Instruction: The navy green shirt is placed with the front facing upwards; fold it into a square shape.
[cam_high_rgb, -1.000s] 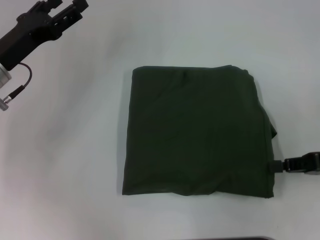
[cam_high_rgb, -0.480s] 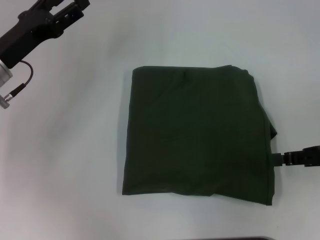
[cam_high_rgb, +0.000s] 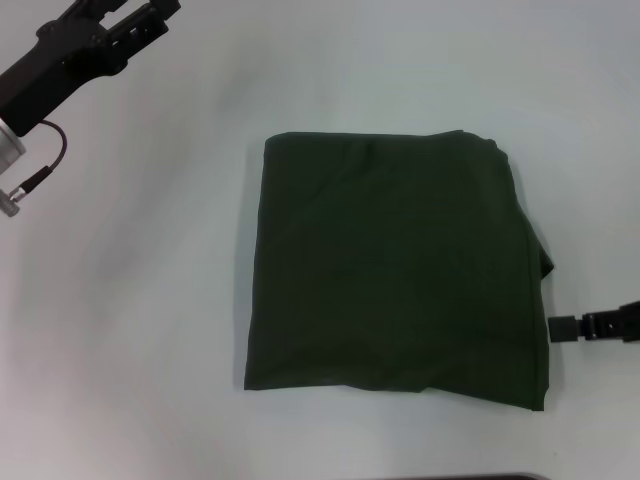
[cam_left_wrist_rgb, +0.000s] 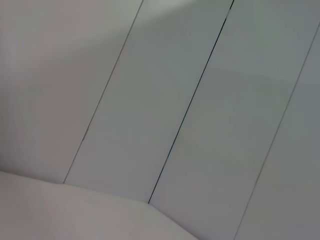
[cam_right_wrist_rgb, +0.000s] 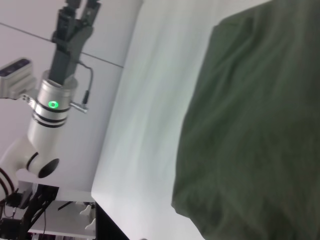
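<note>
The navy green shirt (cam_high_rgb: 395, 270) lies folded square, seemingly finished. My right gripper (cam_high_rgb: 562, 328) sits just beside its edge; whether its fingers are spread, I cannot tell.

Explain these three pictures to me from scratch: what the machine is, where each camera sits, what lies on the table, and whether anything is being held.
This is a robot with two arms, each ending in a gripper. The head view looks down from the robot's head onto a white table. On it lies the navy green shirt, folded into a rough square with no lettering showing. The left gripper is raised at the far left corner, away from the cloth. The right gripper sits just off the shirt's right edge, with a thin gap between them, so nothing is held. The left wrist view comes from that arm's camera and shows only pale wall panels. The right wrist view shows the shirt close up and the left arm beyond it.
</note>
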